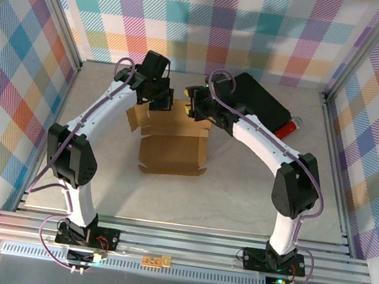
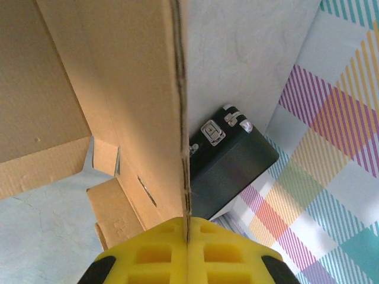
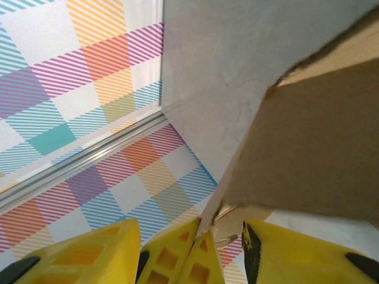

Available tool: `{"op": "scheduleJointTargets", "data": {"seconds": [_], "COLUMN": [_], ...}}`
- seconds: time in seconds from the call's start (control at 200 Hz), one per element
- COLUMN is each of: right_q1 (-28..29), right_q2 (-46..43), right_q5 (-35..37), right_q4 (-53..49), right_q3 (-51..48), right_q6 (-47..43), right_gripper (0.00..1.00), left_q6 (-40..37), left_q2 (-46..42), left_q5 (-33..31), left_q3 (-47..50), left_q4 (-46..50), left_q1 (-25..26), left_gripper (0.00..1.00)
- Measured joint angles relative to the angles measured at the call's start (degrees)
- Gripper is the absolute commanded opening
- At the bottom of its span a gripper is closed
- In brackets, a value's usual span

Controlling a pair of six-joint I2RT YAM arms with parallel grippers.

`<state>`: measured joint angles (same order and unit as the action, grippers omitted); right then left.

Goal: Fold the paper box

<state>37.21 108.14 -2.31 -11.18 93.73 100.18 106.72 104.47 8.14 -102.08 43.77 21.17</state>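
Yellow fingers of the left gripper sit at the bottom edge of the left wrist view. They are pressed together on the thin edge of a brown cardboard panel, which rises straight up the frame from between them. This panel belongs to the paper box, whose other flaps fill the left half of that view. Right of the panel stands a black hard case with metal latches, on the pale grey table and close to the plaid wall.

Across the bottom of the right wrist view, the right gripper has its yellow jaws partly spread, with a visible gap between them. The lower corner of a cardboard flap reaches down into that gap from the right side of the frame and lies against one finger.

From the top camera, the paper box lies at the centre of the frame with its near panel flat on the table. Both grippers meet it at its far edge, the left at its upper left and the right at its upper right. The black case lies toward the upper right, with a red object at its right end.
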Motion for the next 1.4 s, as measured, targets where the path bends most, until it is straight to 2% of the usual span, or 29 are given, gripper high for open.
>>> {"op": "scheduleJointTargets", "data": {"seconds": [0.315,0.515,0.635,0.675,0.715,0.84,0.88,0.985,1.1,1.27,1.4], "right_q1": [0.00,0.00,0.00,0.00,0.00,-0.46,-0.70,-1.92,-3.69,-6.49,-8.20], "right_q2": [4.33,4.90,5.38,5.60,5.75,5.86,5.86,5.86,5.99,6.67,6.75], "right_q5": [0.15,0.13,0.09,-0.02,0.04,-0.11,-0.57,-3.52,-8.15,-14.03,-17.77], "right_q4": [-2.78,-5.66,-7.17,-7.50,-7.82,-9.38,-9.62,-9.75,-9.66,-9.92,-9.92], "right_q3": [6.36,7.63,8.24,8.37,8.52,9.01,9.11,9.14,9.20,9.92,9.92], "right_q6": [-1.05,-1.44,-2.08,-2.36,-2.25,-3.69,-4.09,-5.14,-6.01,-8.17,-9.66], "right_gripper": [0.26,0.24,0.13,0.06,0.00,0.00,0.00,0.00,0.00,0.00,0.00], "left_q6": [0.04,0.02,0.02,0.02,0.00,-0.72,-0.76,-0.87,-0.90,-1.07,-1.51], "left_q2": [0.00,0.00,0.00,0.00,0.00,-0.90,-1.64,-4.61,-7.54,-8.76,-8.96], "left_q5": [0.35,0.33,0.37,0.26,0.26,1.07,1.27,2.10,2.23,1.66,1.68], "left_q3": [0.00,0.42,0.83,1.07,1.46,4.72,6.38,12.07,17.07,20.68,20.81], "left_q4": [-0.76,-0.87,-1.05,-1.31,-1.70,-3.43,-3.82,-6.23,-9.46,-14.97,-16.33], "left_q1": [0.07,0.09,0.13,0.15,0.15,0.11,-0.17,-1.09,-2.91,-4.13,-4.11], "left_gripper": [0.00,0.00,0.00,0.00,0.11,0.47,0.53,0.60,0.56,0.24,0.06]}}
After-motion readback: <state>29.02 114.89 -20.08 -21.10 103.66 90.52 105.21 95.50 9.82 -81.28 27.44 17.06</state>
